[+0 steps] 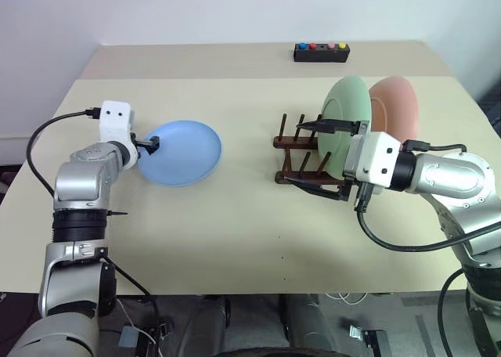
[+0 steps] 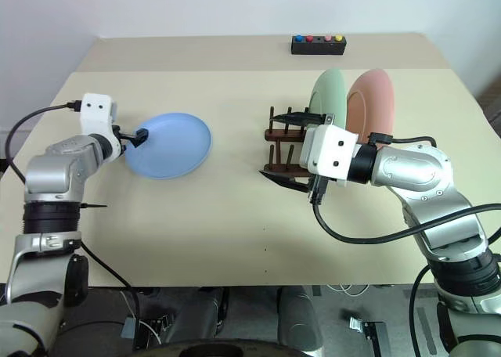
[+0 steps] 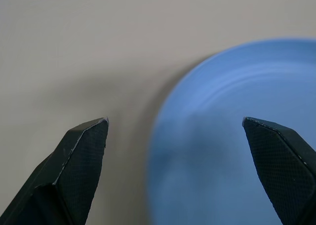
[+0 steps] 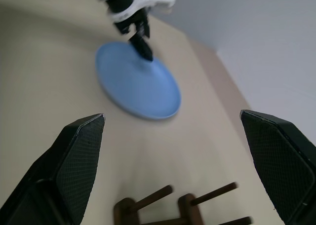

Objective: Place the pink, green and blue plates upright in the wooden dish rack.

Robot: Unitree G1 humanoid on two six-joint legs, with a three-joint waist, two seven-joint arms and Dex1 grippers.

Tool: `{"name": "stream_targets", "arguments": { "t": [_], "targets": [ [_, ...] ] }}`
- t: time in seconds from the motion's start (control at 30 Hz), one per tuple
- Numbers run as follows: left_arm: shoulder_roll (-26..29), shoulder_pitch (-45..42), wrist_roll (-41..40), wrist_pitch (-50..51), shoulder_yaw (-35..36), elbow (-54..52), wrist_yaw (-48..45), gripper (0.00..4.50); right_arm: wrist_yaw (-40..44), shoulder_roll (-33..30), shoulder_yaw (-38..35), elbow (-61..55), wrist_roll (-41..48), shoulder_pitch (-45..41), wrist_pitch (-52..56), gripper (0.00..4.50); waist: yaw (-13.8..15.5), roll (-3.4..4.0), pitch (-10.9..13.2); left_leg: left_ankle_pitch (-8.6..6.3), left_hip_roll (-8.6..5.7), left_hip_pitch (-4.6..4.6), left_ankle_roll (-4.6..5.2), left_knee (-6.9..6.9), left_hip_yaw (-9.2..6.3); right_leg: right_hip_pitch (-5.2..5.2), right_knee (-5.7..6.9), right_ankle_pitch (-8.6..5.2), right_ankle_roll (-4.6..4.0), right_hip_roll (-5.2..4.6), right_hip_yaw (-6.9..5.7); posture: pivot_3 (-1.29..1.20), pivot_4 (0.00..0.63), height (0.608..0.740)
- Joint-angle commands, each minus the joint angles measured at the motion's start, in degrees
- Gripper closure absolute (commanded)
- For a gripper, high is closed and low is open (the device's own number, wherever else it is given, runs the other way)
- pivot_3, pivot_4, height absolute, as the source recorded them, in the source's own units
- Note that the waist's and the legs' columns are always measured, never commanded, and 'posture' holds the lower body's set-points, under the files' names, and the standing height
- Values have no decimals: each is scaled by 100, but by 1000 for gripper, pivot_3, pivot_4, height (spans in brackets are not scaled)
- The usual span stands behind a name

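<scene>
One plate (image 1: pixel 182 152) lies flat on the tabletop (image 1: pixel 235 232), left of the rack (image 1: pixel 301 160). Two plates (image 1: pixel 347 106) stand upright in the rack; a box (image 1: pixel 321 52) sits behind.
</scene>
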Motion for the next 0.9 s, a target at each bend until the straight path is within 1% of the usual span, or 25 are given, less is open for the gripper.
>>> {"name": "stream_targets", "arguments": {
  "t": [0.03,0.13,0.3,0.33,0.37,0.4,0.5,0.53,0.57,0.6,0.63,0.7,0.77,0.83,0.9],
  "targets": [
    [148,-233,53,313,-99,154,-155,53,106,-28,-100,-134,-28,-73,-103,0,-1,0,0,0,0,0,0,-1,0,0,0,0,0,0,0,0,150,740],
    [126,-433,-10,423,-51,565,-281,53,120,-1,-101,-167,-65,-38,-106,0,8,-1,0,0,0,0,0,0,0,0,1,0,0,0,-1,0,150,740],
    [130,-731,28,426,-189,1258,-581,53,82,37,-81,-238,-157,116,-141,0,14,-4,0,1,0,0,-1,1,-1,0,2,0,0,0,-2,0,150,740],
    [128,-767,48,383,-187,1324,-589,552,75,43,-83,-250,-166,132,-140,0,10,-4,0,1,0,0,-1,1,0,0,2,0,0,0,-1,0,150,740],
    [116,-793,52,326,-164,1373,-590,902,70,49,-90,-255,-174,146,-139,0,9,-5,-1,1,0,0,-1,1,0,0,2,0,0,-1,-1,0,150,740],
    [107,-813,49,286,-155,1401,-608,1369,66,55,-99,-259,-186,162,-139,0,8,-5,-1,1,0,0,-1,1,-1,0,2,0,0,0,-1,0,150,740],
    [80,-833,40,270,-171,1398,-661,2889,65,67,-122,-259,-224,201,-152,0,-8,-5,-1,1,0,0,-2,0,-1,0,3,0,0,0,-1,0,150,740],
    [66,-826,37,276,-173,1374,-669,3314,66,68,-128,-257,-233,213,-159,0,-9,-5,-1,1,0,0,-2,0,0,-1,4,0,0,0,-1,0,150,740],
    [51,-811,33,274,-169,1340,-670,3908,67,69,-133,-250,-244,223,-168,0,-2,-5,-1,1,0,1,-2,0,0,-1,4,0,0,-1,-1,0,150,740],
    [39,-790,29,280,-163,1297,-670,4365,65,67,-140,-246,-256,236,-178,0,3,-4,-3,1,0,1,-2,0,0,-1,5,0,0,-1,-1,0,150,740],
    [27,-772,21,284,-140,1260,-659,4447,65,65,-146,-239,-266,247,-186,0,14,-5,-4,2,0,2,-3,2,0,1,7,0,0,-1,-1,0,150,740],
    [-5,-716,-35,272,-47,1139,-629,4447,65,59,-152,-222,-292,258,-204,0,18,-6,-5,2,0,3,-4,6,-1,4,7,1,0,-1,-1,0,150,740],
    [-143,-681,-228,60,281,935,-531,4447,62,57,-154,-196,-321,248,-225,0,21,-6,-5,2,0,3,-4,7,-1,4,7,1,0,-1,-1,0,150,740],
    [-490,-688,-651,-372,909,510,-357,4447,-20,70,-132,-109,-476,158,-274,0,41,-9,-3,3,0,3,-5,6,-2,4,7,1,0,-1,-1,0,150,740],
    [-837,-713,-846,-635,1222,-56,-55,4447,-137,88,-56,62,-766,-33,-365,0,46,-18,1,4,0,-2,-7,10,-4,3,7,1,0,-4,-3,0,150,740]
  ]
}}
